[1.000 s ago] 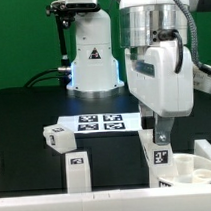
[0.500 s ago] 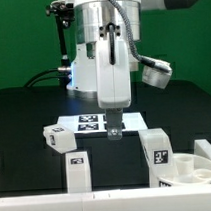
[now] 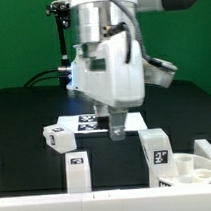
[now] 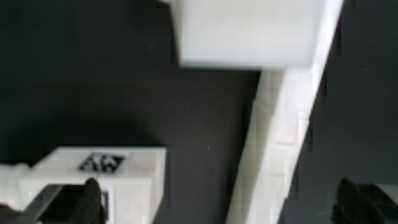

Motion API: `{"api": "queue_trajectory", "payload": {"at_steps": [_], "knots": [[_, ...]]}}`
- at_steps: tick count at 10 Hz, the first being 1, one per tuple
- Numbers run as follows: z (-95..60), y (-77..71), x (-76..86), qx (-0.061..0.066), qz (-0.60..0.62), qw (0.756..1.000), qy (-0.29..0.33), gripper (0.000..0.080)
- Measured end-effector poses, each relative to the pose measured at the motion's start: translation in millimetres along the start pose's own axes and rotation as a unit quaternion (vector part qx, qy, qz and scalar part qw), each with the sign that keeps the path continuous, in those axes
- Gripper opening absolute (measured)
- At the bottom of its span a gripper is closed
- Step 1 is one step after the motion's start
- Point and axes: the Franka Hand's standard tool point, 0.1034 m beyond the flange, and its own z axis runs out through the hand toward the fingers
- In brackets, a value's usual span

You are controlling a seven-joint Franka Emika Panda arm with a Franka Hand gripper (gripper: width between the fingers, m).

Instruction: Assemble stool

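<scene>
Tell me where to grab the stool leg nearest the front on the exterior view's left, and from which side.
Take the front leg by its two flat side faces, near the top, coming straight down from above. It looks to be a square-sided block standing upright, and no other part touches its sides, so the open gripper should be able to straddle it and close on parallel faces.

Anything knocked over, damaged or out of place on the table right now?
Nothing stands out: one leg is in the seat and the two loose legs sit apart, no visible damage; the open gripper holds nothing.
</scene>
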Motion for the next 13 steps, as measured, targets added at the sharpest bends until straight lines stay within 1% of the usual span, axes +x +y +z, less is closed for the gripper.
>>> {"api": "queue_trajectory", "payload": {"at_steps": [2, 3, 5, 6, 7, 8, 9, 11, 13], "knots": [[-0.3, 1.1, 7.9, 0.006, 0.012, 1.0, 0.0, 0.0649], [0.7, 1.8, 3.2, 0.006, 0.065, 0.998, 0.0, 0.0649], [1.3, 2.1, 2.7, 0.005, 0.103, 0.995, -0.001, 0.0649], [1.4, 2.1, 2.5, 0.005, 0.102, 0.995, -0.001, 0.0649], [1.9, 2.2, 4.4, 0.005, 0.071, 0.997, 0.0, 0.0649], [3.6, 2.0, 8.5, 0.006, 0.002, 1.0, 0.001, 0.0649], [5.9, 3.0, 4.2, 0.005, -0.046, 0.999, -0.002, 0.0649], [9.8, 6.3, -9.1, 0.0, -0.054, 0.999, -0.005, 0.0649], [9.6, 6.3, -6.1, 0.0, -0.049, 0.999, -0.004, 0.0649]]}}
